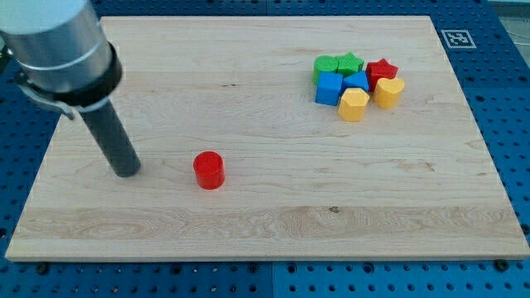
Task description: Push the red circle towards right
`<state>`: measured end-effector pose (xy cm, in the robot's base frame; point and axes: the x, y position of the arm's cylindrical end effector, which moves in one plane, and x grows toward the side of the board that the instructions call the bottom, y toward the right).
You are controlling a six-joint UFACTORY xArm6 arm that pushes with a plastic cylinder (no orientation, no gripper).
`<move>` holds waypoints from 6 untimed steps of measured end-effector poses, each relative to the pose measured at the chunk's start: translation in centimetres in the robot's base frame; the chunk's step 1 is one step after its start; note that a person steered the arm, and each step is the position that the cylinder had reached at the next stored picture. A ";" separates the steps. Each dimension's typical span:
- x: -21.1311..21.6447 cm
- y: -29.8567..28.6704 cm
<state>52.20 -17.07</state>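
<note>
Pale wooden board (273, 223) lies on a blue perforated table (16, 124). At the view's left my tip (127, 171), a bare dark rod with nothing that opens or closes, rests on the board. Right of it, near but apart, stands the red circle (209, 170). Far to the upper right huddle a green block (326, 65), green star (350, 62), two blue blocks (330, 88), red star (382, 71) and two yellow blocks (354, 105).
</note>
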 end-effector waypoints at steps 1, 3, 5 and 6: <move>1.0 3.7; 1.3 7.5; 1.3 8.2; 1.3 10.7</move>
<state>53.49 -6.38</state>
